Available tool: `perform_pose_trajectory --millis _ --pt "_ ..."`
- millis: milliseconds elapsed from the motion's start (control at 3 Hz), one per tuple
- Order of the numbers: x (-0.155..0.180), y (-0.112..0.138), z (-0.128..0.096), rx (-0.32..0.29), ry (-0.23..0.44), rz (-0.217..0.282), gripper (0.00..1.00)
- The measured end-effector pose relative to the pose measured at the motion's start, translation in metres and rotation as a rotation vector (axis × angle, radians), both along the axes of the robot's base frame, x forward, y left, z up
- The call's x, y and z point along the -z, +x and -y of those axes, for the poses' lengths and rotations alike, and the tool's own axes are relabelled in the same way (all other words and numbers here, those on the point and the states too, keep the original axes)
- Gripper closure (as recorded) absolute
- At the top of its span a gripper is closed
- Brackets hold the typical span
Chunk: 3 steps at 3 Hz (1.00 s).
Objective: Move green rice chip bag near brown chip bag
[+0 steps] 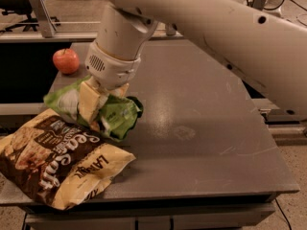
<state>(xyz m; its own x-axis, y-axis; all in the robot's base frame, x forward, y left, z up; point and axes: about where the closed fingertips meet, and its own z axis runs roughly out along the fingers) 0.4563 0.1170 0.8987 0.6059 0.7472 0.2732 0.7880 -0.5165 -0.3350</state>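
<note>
The green rice chip bag [115,115], crumpled with white patches, lies at the table's left side, right behind the brown chip bag [55,159]. The two bags touch or nearly touch. The brown chip bag is large, dark brown and cream-yellow with white lettering, and overhangs the table's front left corner. My gripper [96,107] comes down from the white arm onto the green bag, its cream fingers [88,102] opening at the bag's middle.
A red apple [66,60] sits at the table's back left corner. The grey table [201,128] stretches to the right. My big white arm [216,28] crosses the top of the view. A rail and floor lie behind.
</note>
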Motion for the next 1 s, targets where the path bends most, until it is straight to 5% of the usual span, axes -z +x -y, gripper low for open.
perform_pose_trajectory --millis 333,667,1000 --pt "0.000 -0.001 -0.001 -0.002 0.001 0.003 0.00" --pt "0.000 -0.001 -0.002 -0.002 0.001 0.003 0.00" --pt "-0.011 0.009 0.020 0.085 -0.055 -0.005 0.00"
